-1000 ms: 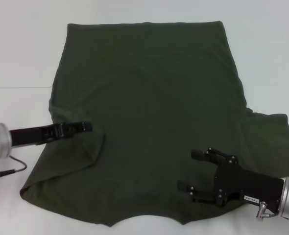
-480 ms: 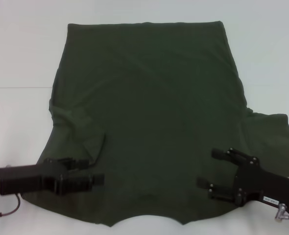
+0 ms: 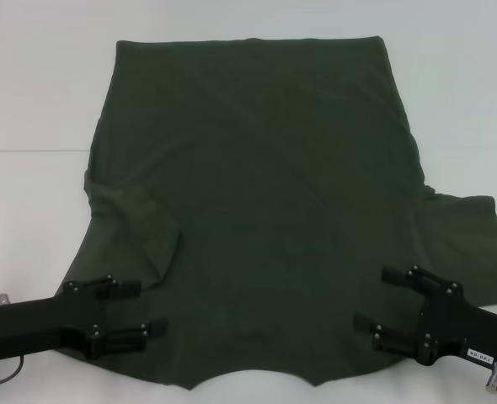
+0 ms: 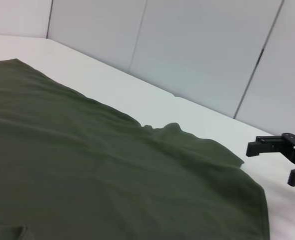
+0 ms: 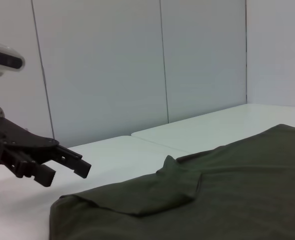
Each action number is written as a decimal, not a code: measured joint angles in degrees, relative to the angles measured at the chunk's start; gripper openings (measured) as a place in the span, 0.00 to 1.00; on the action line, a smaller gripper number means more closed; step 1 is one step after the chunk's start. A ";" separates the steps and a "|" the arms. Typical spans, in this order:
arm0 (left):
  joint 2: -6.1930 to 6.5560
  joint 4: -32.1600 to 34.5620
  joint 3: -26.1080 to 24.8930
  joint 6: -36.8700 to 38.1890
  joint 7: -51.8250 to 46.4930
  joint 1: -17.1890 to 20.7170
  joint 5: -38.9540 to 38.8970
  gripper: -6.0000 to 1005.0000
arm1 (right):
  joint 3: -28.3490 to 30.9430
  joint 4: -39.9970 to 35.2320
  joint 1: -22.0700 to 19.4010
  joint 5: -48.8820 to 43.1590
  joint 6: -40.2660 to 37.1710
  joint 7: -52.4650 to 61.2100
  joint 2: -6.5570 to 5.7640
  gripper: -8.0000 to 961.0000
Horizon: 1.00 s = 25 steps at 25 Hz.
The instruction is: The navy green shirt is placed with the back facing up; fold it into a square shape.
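Both arms reach in low over the navy green shirt [image 3: 257,194]'s near corners, left gripper [image 3: 135,309] and right gripper [image 3: 382,300] spread wide, gripping nothing.

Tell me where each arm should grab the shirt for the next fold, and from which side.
Judging from the pose: the shirt lies flat, collar end nearest the robot, left sleeve already folded in, right sleeve still spread. The left gripper and right gripper hover open over the near corners. Likely best: pinch the spread right sleeve's edge with the right gripper from above, jaws straddling the edge, while the left gripper waits.
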 joint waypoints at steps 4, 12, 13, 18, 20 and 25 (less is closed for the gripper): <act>0.31 0.05 0.50 0.31 1.13 0.03 0.33 0.86 | 0.36 -0.02 -0.16 -0.08 0.10 0.01 -0.02 0.97; 0.43 0.09 0.16 0.32 1.70 0.05 0.72 0.86 | 0.36 -5.29 -0.85 -0.78 0.05 13.49 -0.13 0.97; 0.46 0.09 0.16 0.37 1.70 0.05 0.72 0.86 | 0.32 -8.16 -1.08 -1.91 -0.05 18.89 -0.11 0.97; 0.58 0.09 0.44 0.79 1.74 0.17 0.72 0.86 | 1.30 -25.67 -0.13 -13.96 -0.06 55.00 -1.39 0.96; 0.63 0.09 0.47 0.83 1.76 0.21 0.72 0.86 | 2.00 -31.19 1.26 -20.24 -0.86 67.11 -2.18 0.97; 0.65 0.09 0.54 1.05 1.78 0.23 0.70 0.86 | 7.36 -38.41 6.53 -35.95 -2.54 88.08 -3.01 0.97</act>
